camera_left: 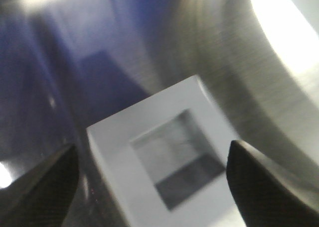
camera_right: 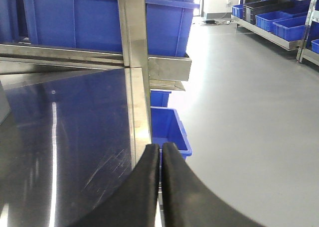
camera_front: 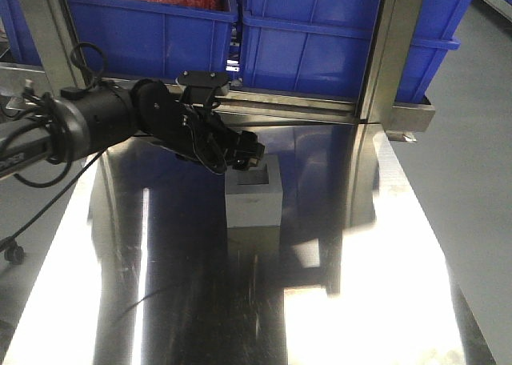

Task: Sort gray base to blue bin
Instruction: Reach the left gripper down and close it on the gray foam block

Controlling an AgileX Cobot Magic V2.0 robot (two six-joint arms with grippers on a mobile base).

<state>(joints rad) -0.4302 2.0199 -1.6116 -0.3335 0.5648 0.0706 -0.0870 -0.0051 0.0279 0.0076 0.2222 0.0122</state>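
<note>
The gray base [camera_front: 254, 195] stands on the steel table with its square pocket facing up. My left gripper [camera_front: 250, 158] hangs open just over its far top edge. In the left wrist view the base [camera_left: 177, 155] lies between the two dark fingertips [camera_left: 47, 184], which stand apart on either side without touching it; the gripper [camera_left: 152, 152] is open. My right gripper [camera_right: 160, 155] is shut and empty over the table's right edge. Bright-blue bins [camera_front: 336, 41] stand on the shelf behind the table; one more blue bin [camera_right: 172, 130] sits on the floor beside the table.
The steel table [camera_front: 360, 301] is shiny. Steel frame posts [camera_front: 388, 53] stand along its back edge in front of the bins. A second blue bin [camera_front: 152, 29] on the shelf holds red material. Shelving with more bins [camera_right: 279, 18] lines the far floor.
</note>
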